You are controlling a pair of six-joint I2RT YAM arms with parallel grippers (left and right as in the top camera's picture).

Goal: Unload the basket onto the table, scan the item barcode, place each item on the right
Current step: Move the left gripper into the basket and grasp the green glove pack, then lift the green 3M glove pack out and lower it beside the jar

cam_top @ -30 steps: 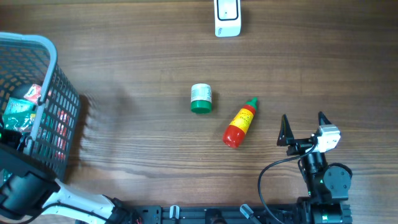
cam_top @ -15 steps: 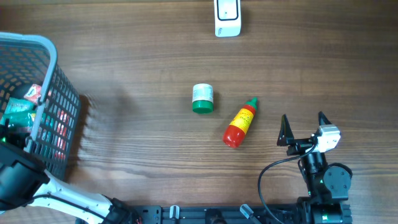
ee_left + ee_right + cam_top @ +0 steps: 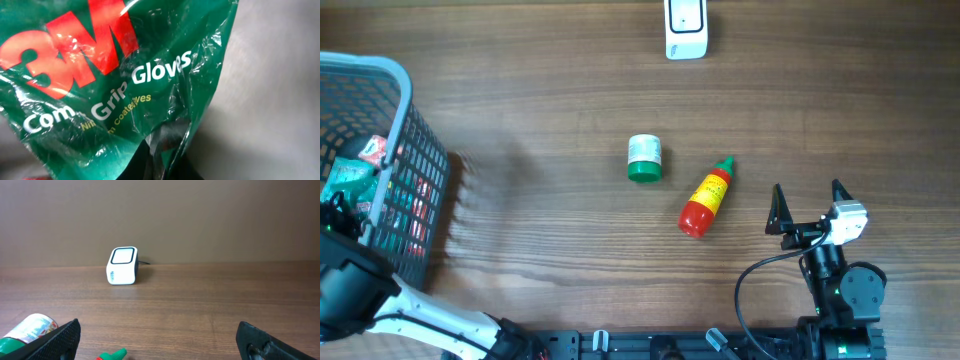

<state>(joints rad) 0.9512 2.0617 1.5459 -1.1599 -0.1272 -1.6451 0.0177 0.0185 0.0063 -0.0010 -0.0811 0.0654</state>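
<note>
L hand has gone from wide to pinched in the last sec, arm nudged a bit inside the basket. It's now clamped on a fold of the green glove pkt, printed front twd the wrist cam; no barcode seen, long axis can't tell. Pkt sits in the basket, far L of counter. Scanner is well apart, off to the R at the far edge, so the carry prob goes up, out, then across. R hand wide apart, holding nothing, nearer the scanner
</note>
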